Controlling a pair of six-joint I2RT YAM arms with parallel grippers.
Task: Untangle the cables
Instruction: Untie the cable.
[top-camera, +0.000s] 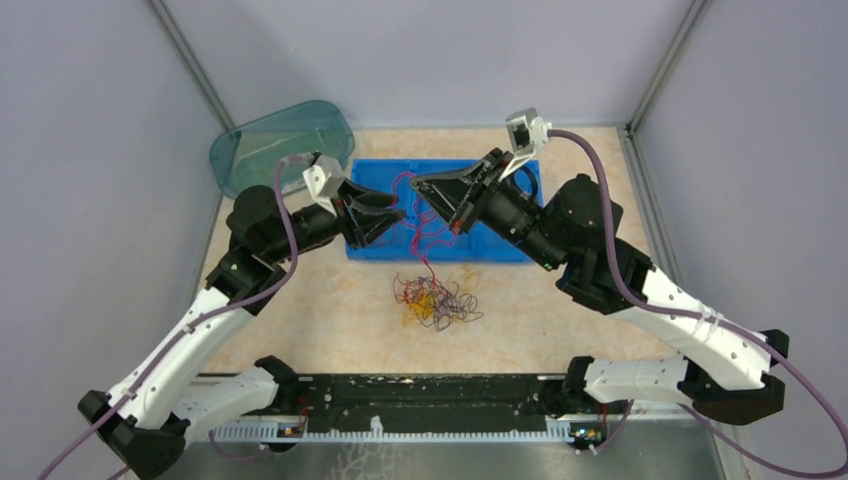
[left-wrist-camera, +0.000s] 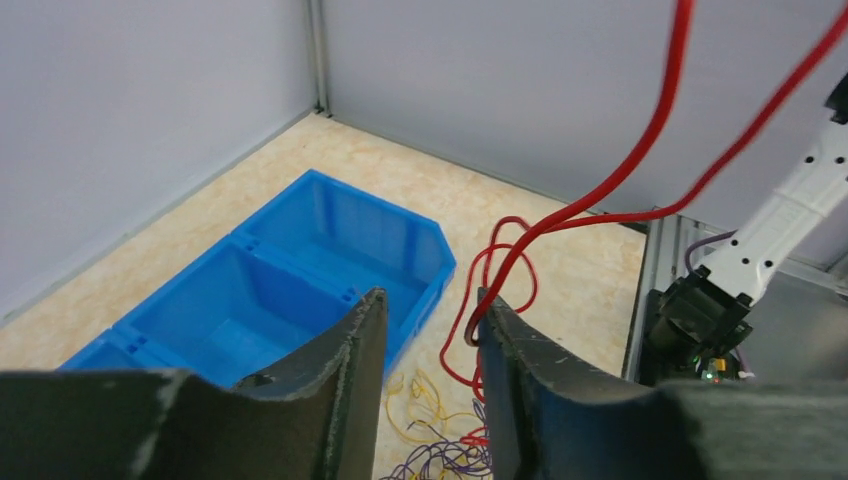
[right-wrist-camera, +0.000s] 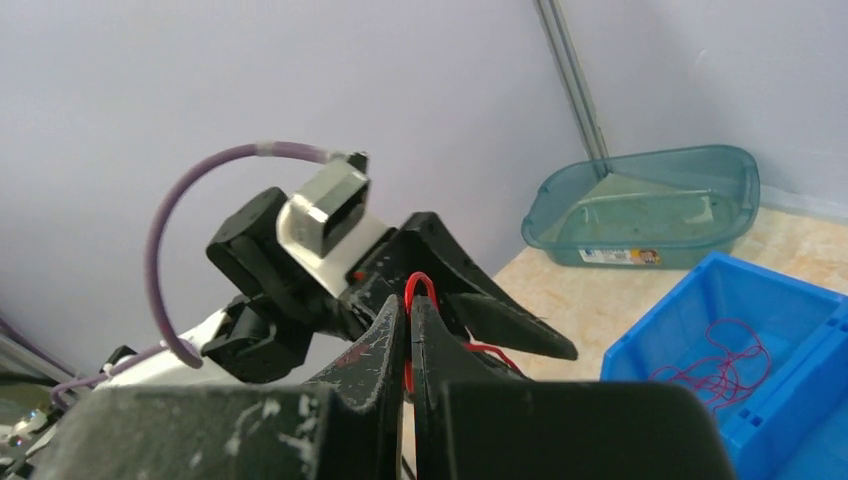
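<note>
A tangle of thin red, yellow and purple cables (top-camera: 437, 300) lies on the table in front of the blue bin (top-camera: 490, 245). One red cable (top-camera: 424, 258) rises from it to both grippers, which meet above the bin's near edge. My right gripper (right-wrist-camera: 410, 300) is shut on that red cable (right-wrist-camera: 420, 275), a small loop poking above the tips. My left gripper (left-wrist-camera: 430, 300) has its jaws apart, and the red cable (left-wrist-camera: 509, 262) hooks over the right finger's tip, unpinched. Below, yellow and purple strands (left-wrist-camera: 440, 440) show between the fingers.
A dark red cable (right-wrist-camera: 720, 360) lies loose inside one compartment of the blue bin (right-wrist-camera: 740, 300). A teal tub (top-camera: 270, 145) stands in the back left corner. Grey walls enclose the table on three sides.
</note>
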